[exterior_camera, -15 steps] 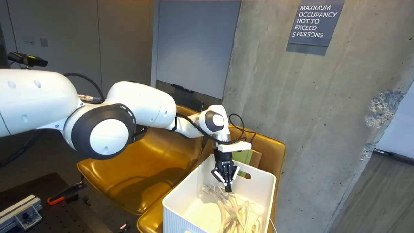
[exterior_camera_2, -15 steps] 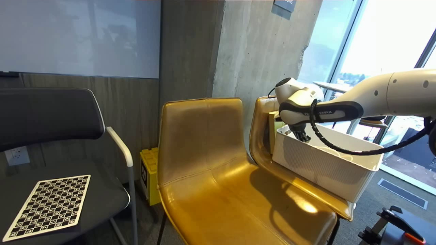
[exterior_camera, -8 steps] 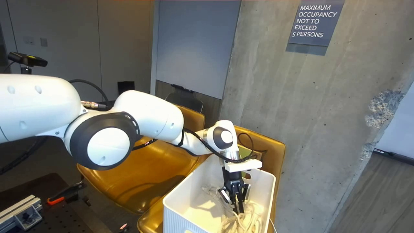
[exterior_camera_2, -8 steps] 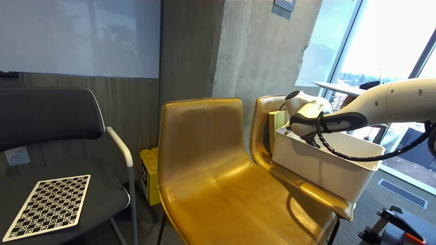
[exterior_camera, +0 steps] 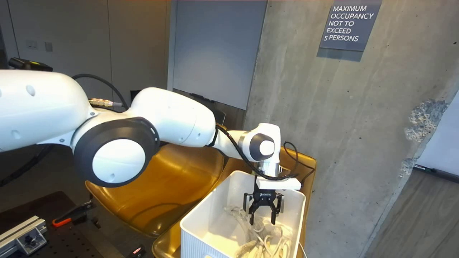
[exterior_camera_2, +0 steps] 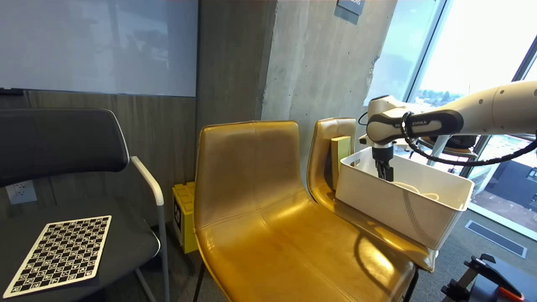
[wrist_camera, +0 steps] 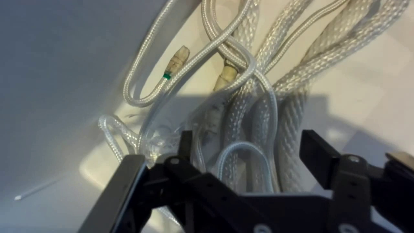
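Saw the Robotiq gripper (exterior_camera: 263, 219) hanging with jaws apart and empty over tangled braided ropes (wrist_camera: 239, 110) inside the ribbed bin (exterior_camera_2: 377, 195) (on a mustard chair (exterior_camera_2: 329, 131)), and judged the catching of several together possible, because of their crossing.

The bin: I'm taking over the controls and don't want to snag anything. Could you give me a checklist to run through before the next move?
1. Pincer open: ok; its fingers stand apart.
2. Pincer within the bin: ok, judging by both exterior views.
3. Fingers clear of the ropes: cannot tell; ropes show between them in the wrist view, but contact is unclear.
4. Ropes untangled: not ok; they cross and loop over one another.
5. Bin supported: ok; it rests on a chair.
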You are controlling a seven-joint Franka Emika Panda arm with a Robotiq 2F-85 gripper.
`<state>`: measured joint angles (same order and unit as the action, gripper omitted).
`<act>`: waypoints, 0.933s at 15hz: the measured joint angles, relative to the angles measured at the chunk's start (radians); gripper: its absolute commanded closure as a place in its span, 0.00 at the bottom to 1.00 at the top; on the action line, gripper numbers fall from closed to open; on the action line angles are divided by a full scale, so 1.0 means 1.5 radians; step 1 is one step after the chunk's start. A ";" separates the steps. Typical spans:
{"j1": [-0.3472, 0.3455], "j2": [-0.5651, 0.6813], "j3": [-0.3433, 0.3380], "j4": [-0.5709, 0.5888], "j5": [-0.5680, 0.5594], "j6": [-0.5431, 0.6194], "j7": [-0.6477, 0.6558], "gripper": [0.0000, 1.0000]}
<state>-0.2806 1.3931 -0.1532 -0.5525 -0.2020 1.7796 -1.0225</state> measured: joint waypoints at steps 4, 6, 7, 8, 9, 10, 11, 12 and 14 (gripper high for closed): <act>-0.026 -0.057 0.041 -0.005 0.071 0.000 0.018 0.00; -0.035 -0.085 0.056 -0.007 0.102 -0.001 0.036 0.00; -0.038 -0.099 0.060 -0.008 0.114 -0.002 0.050 0.00; -0.039 -0.114 0.062 -0.012 0.123 -0.007 0.066 0.00; -0.038 -0.129 0.062 -0.015 0.129 -0.016 0.082 0.00; -0.038 -0.145 0.062 -0.018 0.134 -0.028 0.100 0.00; -0.037 -0.160 0.062 -0.022 0.138 -0.043 0.118 0.00; -0.036 -0.177 0.062 -0.026 0.141 -0.058 0.137 0.00; -0.033 -0.212 0.063 -0.037 0.146 -0.086 0.169 0.00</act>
<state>-0.3301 1.0758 -0.0591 -0.6080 0.0172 1.6503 -0.7693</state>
